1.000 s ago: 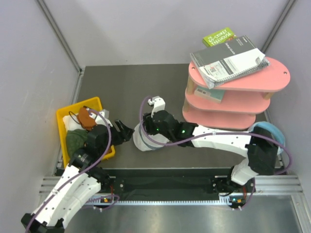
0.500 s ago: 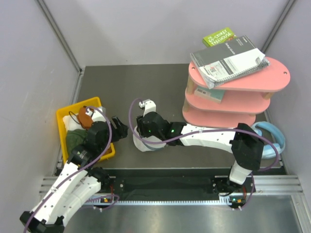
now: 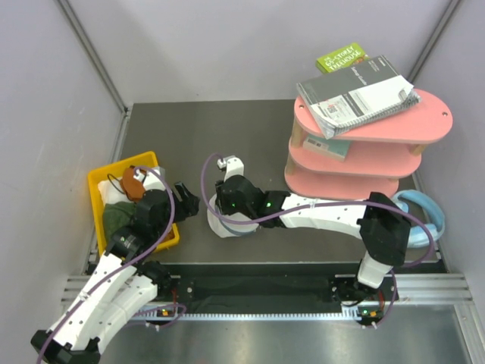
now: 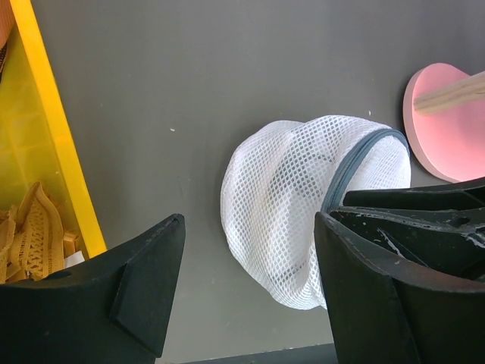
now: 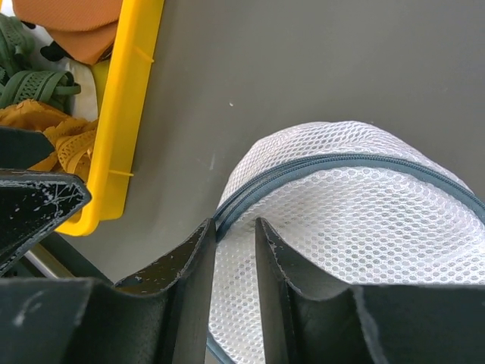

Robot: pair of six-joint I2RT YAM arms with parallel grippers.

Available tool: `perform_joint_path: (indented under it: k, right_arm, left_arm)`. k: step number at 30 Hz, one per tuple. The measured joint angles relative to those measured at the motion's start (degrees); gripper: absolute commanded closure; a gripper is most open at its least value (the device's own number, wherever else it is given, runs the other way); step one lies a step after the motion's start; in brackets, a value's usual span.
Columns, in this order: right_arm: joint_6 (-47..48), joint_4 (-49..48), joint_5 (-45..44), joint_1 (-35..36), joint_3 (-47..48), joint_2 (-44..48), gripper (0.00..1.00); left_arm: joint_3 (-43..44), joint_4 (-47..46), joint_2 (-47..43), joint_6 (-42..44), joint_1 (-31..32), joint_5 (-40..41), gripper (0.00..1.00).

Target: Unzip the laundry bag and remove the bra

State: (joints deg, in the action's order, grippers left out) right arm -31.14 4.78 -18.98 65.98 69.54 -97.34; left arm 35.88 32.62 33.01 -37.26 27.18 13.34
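- From above: the white, round mesh laundry bag (image 3: 218, 225), beside the yellow plastic bin (image 3: 121, 161), is being covered by the right gripper (image 3: 221, 208); the left gripper (image 3: 187, 202) is being held spread at its left.
- Left wrist: its grey-blue zipper (image 4: 351, 161) is being shown along the right rim.
- Right wrist: the zipper's left end is being flanked by near-shut fingers (image 5: 189, 273); pinching cannot be told.

Laundry bag (image 4: 280, 205): soft white open-mesh cloth. Its zipper (image 5: 341, 161): grey-blue woven tape. Counter (image 4: 189, 91): dark, matt, faintly speckled. Bin (image 5: 129, 114): glossy yellow plastic. Lace cloth (image 4: 34, 227): mustard, openwork. Right tool (image 5: 235, 227): black hard plastic, scuffed whitish. Shelf (image 3: 364, 163): pink, smooth, matt. Notebook (image 3: 356, 89): grey paper cover, wire spiral.
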Motion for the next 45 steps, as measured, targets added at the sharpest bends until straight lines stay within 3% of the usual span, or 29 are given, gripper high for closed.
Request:
perform_joint_path:
  k: [8,14,26,45]
  right_arm:
    - [-0.11,1.05,-0.15,0.0,0.02,-2.19,0.78]
    - [0.09,2.6,-0.24,0.0,0.72,-3.85,1.0]
    - [0.04,2.75,-0.42,0.02,0.48,-3.23,1.0]
    - [-0.59,1.55,-0.44,0.02,-2.4,0.0,1.0]
  left_arm:
    - [0.02,-0.09,0.0,0.74,0.0,-0.94,0.26]
    - [0.0,-1.11,0.04,1.01,-0.02,-2.4,0.27]
    - [-5.66,-10.54,5.55,-0.11,-0.02,-9.27,0.31]
    - [-9.77,-22.99,13.29,-0.76,-0.02,-13.84,0.45]
